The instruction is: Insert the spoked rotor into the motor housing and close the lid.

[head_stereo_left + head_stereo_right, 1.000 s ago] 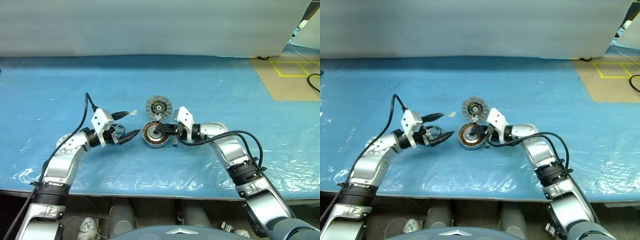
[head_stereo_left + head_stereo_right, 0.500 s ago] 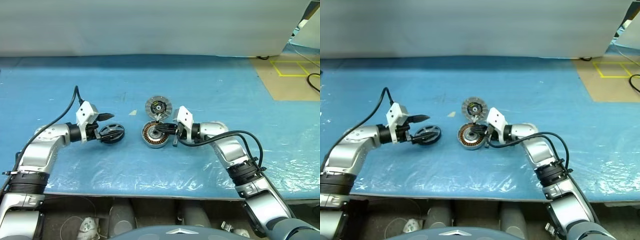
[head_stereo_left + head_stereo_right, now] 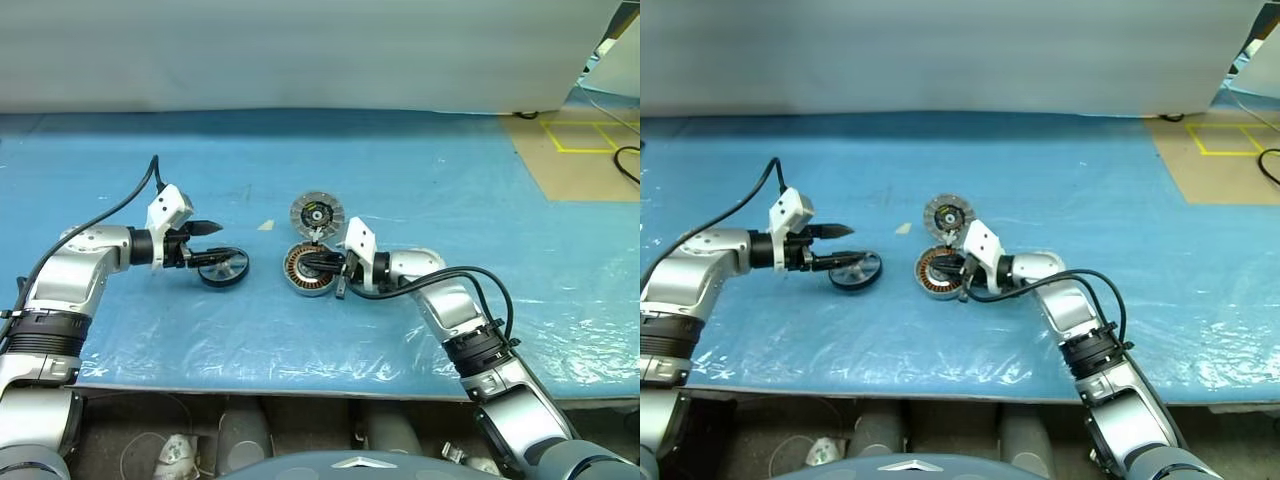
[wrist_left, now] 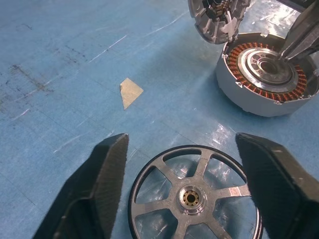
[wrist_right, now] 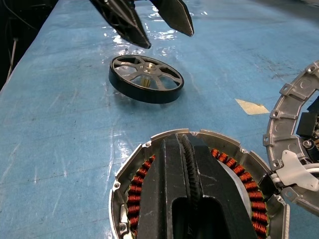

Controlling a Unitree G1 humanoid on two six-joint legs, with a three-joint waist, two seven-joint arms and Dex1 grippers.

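The spoked rotor [image 3: 223, 268], a dark-rimmed wheel with silver spokes and a brass hub, lies flat on the blue mat left of the motor housing [image 3: 310, 271]. My left gripper [image 3: 213, 243] is open, its fingers [image 4: 102, 186] hovering above the rotor [image 4: 194, 196] without clamping it. The housing [image 4: 266, 72] shows copper windings around a dark centre. Its round silver lid [image 3: 317, 213] stands open just behind it, joined by white wires. My right gripper [image 5: 187, 142] is shut, its tips resting on the housing's centre.
A small beige scrap [image 3: 265, 225] lies on the mat behind the rotor. The blue plastic-covered table [image 3: 450, 170] ends at a front edge close to me. Brown floor with yellow tape [image 3: 585, 140] lies at the far right. A pale wall closes the back.
My left arm has swung out to the left, but the rotor stayed about where it was on the mat. The right gripper stayed at the housing.
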